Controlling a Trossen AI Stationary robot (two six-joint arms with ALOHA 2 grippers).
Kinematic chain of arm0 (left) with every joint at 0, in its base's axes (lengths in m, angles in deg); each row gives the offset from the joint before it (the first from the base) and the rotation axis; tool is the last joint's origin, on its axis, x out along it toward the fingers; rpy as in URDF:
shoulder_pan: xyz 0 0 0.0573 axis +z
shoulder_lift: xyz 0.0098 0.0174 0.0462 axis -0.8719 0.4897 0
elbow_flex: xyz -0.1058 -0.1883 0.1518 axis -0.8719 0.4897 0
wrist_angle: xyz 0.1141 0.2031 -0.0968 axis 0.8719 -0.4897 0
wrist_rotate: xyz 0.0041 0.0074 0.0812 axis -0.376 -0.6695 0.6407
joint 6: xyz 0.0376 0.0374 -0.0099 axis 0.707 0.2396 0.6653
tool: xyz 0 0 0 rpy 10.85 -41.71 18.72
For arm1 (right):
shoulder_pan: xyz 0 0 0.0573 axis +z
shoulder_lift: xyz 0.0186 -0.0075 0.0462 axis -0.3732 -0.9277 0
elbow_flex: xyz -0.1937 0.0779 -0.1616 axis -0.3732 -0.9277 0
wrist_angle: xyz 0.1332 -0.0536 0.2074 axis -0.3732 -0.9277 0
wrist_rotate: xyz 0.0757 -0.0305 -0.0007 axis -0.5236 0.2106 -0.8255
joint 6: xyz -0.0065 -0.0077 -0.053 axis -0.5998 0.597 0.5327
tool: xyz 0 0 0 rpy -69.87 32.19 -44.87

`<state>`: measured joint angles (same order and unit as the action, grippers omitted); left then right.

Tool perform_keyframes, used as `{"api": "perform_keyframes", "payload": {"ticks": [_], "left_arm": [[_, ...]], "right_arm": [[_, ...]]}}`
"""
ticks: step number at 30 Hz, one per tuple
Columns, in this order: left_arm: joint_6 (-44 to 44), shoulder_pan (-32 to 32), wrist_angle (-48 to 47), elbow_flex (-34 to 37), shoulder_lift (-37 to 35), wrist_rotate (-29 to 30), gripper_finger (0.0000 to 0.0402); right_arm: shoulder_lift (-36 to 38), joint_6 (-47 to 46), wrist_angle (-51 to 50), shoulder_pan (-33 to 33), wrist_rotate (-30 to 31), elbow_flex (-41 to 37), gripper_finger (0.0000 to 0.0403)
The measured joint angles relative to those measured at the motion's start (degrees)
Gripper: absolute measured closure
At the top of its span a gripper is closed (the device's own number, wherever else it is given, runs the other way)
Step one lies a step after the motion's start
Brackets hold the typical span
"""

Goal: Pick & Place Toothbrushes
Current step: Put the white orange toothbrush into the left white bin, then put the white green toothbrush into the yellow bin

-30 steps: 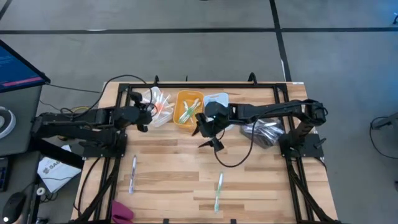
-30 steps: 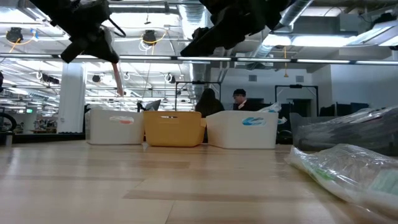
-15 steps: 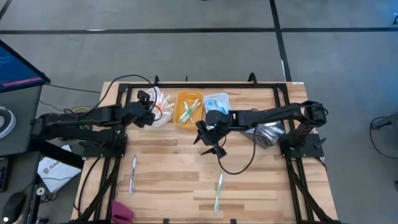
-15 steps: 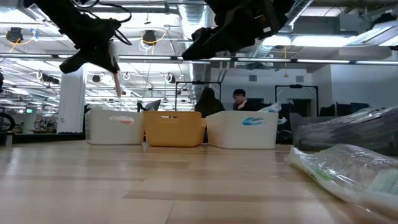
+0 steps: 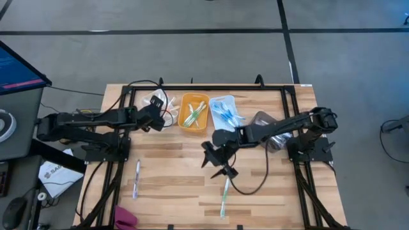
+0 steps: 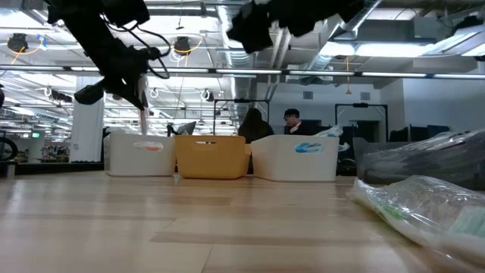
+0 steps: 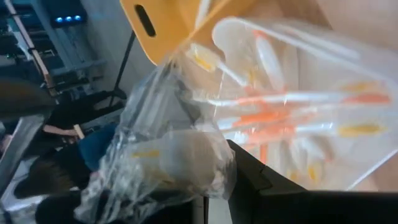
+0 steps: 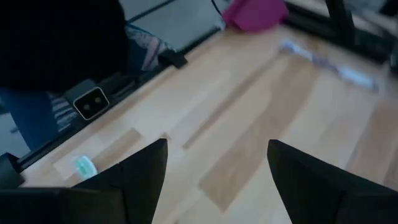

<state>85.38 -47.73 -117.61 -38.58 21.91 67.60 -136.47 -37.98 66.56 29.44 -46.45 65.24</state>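
While the high view hides it, the left wrist view shows the left gripper (image 5: 155,117) closed, seemingly on an orange toothbrush (image 6: 142,105); the right gripper (image 5: 217,164) hangs open over the worktop (image 5: 172,185).

Two dark jointed arms, black cable looping off each, dark wedge-shaped fingers (image 8: 134,180)

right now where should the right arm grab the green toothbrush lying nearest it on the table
Grip the green toothbrush at mid-handle, coming straight down from above. It lies flat and alone on the bare wood, running roughly front to back, so the jaws should close across its thin width. The right gripper hangs just behind the brush's far end with its jaws open, so a short move toward the front edge and a straight drop would likely reach it.
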Motion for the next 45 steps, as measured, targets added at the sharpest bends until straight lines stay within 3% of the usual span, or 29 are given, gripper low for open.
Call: {"api": "perform_keyframes", "payload": {"ticks": [6,13,23,37,40,45], "left_arm": [[1.97,0.84,0.02,0.0,2.31,-0.35,0.0379],[-0.88,1.84,-0.14,0.93,3.98,-3.17,0.0377],[5.08,3.77,-0.09,2.52,3.91,-2.52,0.0342],[-0.47,3.85,-0.4,2.55,3.91,-5.82,0.0281],[-0.38,3.85,-0.51,2.56,3.89,-4.34,0.0267],[0.29,3.2,-0.58,2.54,2.09,3.9,0.0257]], "right_arm": [[0.02,5.59,5.89,1.78,0.02,0.07,0.0132],[0.02,7.8,10.34,-1.93,0.06,0.1,0.0132],[0.02,7.51,11.21,-8.11,0.05,0.1,0.0132],[0.02,4.74,9.7,-8.3,0.02,0.1,0.0132],[0.02,3.74,9.66,-8.29,0.0,0.1,0.0132],[0.02,0.49,7.91,-8.26,0.0,0.1,0.0132]]}}
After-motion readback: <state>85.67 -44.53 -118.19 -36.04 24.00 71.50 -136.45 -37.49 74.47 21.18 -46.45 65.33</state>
